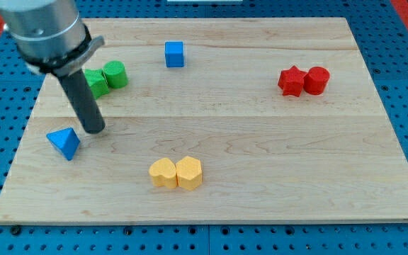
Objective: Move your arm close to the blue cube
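The blue cube [174,54] sits near the view's top, left of centre, on the wooden board [261,142]. My tip [95,130] rests on the board at the view's left, well below and left of the blue cube. It is just right of and slightly above a blue triangular block [64,143], and below two green blocks [115,74] [94,83] that touch each other. The rod partly hides the left green block.
Two yellow blocks [164,173] [189,172] lie side by side at the view's bottom centre. A red star-like block [291,81] and a red cylinder [316,80] sit together at the view's right. A blue pegboard [402,71] surrounds the board.
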